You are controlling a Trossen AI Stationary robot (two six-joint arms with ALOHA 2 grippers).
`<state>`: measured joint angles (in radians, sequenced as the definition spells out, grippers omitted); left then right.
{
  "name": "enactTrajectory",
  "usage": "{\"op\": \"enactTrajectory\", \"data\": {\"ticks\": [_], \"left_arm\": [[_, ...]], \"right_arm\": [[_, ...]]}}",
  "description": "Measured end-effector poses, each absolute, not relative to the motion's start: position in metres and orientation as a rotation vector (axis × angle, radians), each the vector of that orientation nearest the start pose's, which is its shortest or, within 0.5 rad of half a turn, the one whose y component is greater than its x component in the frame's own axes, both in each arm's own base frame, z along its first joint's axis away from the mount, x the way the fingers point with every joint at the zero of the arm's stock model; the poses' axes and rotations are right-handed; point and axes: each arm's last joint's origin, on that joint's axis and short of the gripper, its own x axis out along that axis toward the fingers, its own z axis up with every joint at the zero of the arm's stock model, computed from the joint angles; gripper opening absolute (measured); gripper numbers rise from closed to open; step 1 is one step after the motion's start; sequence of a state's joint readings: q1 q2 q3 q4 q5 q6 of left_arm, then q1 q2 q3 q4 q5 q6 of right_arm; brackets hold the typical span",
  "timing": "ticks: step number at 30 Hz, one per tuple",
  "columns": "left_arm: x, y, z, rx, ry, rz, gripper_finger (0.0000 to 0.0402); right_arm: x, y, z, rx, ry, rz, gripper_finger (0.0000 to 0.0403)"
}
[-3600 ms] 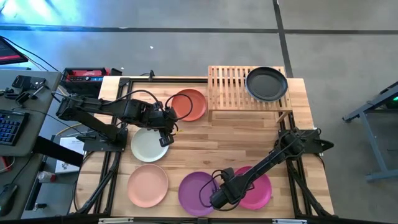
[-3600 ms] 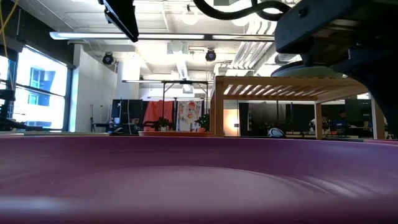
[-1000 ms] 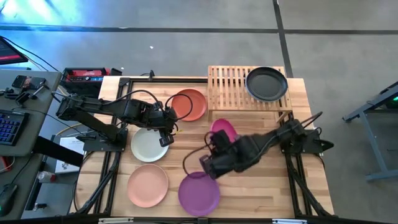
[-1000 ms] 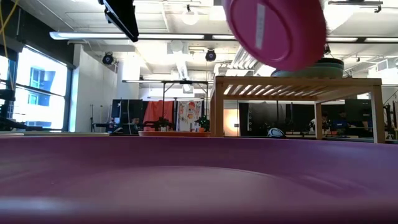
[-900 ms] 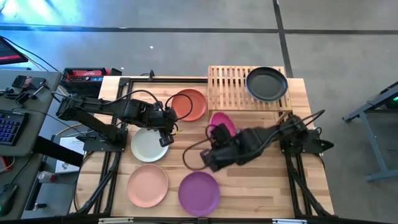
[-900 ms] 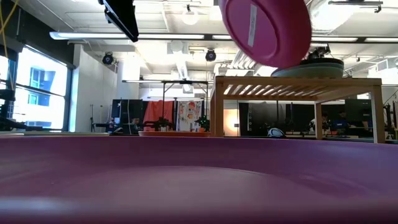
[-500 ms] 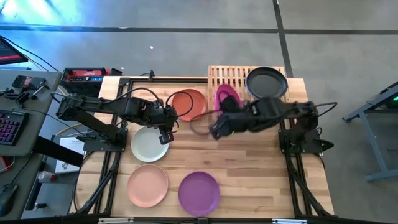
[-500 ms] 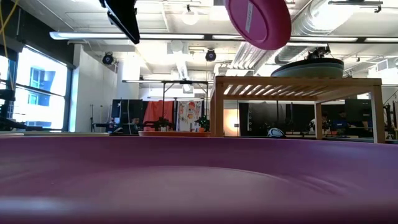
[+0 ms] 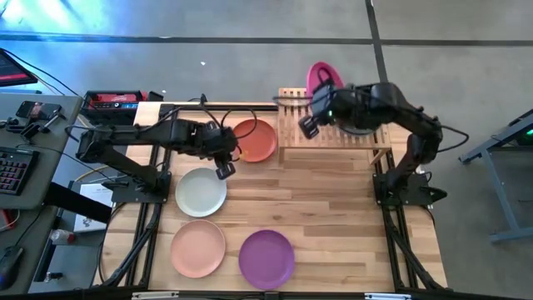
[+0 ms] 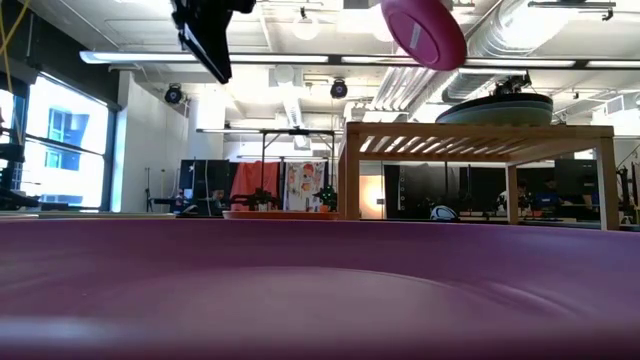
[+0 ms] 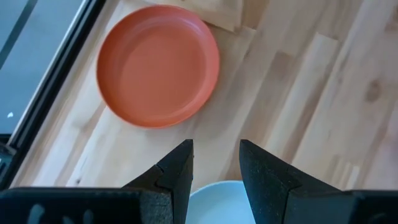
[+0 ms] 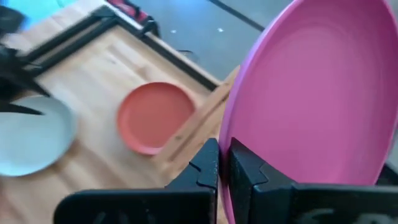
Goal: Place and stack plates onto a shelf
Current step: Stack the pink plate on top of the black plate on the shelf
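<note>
Above the shelf, the right gripper pinched the rim of the magenta plate, carried tilted on edge (the black plate lay just below the arm). The step in hand looked like transport to the rack; next, the plate would need levelling and lowering. The left gripper, fingers spread and empty, hovered beside the orange plate.
</note>
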<state>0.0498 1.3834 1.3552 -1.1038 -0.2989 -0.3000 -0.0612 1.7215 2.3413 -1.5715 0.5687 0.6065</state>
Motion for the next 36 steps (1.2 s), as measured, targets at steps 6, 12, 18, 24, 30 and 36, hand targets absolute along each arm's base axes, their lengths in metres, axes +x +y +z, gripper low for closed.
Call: {"op": "enactTrajectory", "data": {"ticks": [6,12,18,24,30,36], "left_arm": [[0.255,0.037,0.330,-0.156,1.067,0.530,0.0119],[0.253,0.051,0.330,-0.182,1.067,0.576,0.0119],[0.251,0.061,0.330,-0.189,1.070,0.605,0.0119],[0.249,0.069,0.330,-0.205,1.069,0.629,0.0119],[0.248,0.073,0.330,-0.214,1.068,0.644,0.0119],[0.247,0.075,0.330,-0.219,1.067,0.653,0.0119]], "right_arm": [[0.270,-0.064,0.480,0.226,0.785,-0.856,0.0000],[0.264,-0.087,0.480,0.180,0.830,-0.874,0.0000],[0.264,-0.101,0.460,0.170,0.942,-0.885,0.0000],[0.257,-0.103,0.428,0.192,1.080,-0.899,0.0000],[0.248,-0.099,0.410,0.200,1.156,-0.889,0.0000],[0.248,-0.099,0.397,0.162,1.241,-0.824,0.0000]]}}
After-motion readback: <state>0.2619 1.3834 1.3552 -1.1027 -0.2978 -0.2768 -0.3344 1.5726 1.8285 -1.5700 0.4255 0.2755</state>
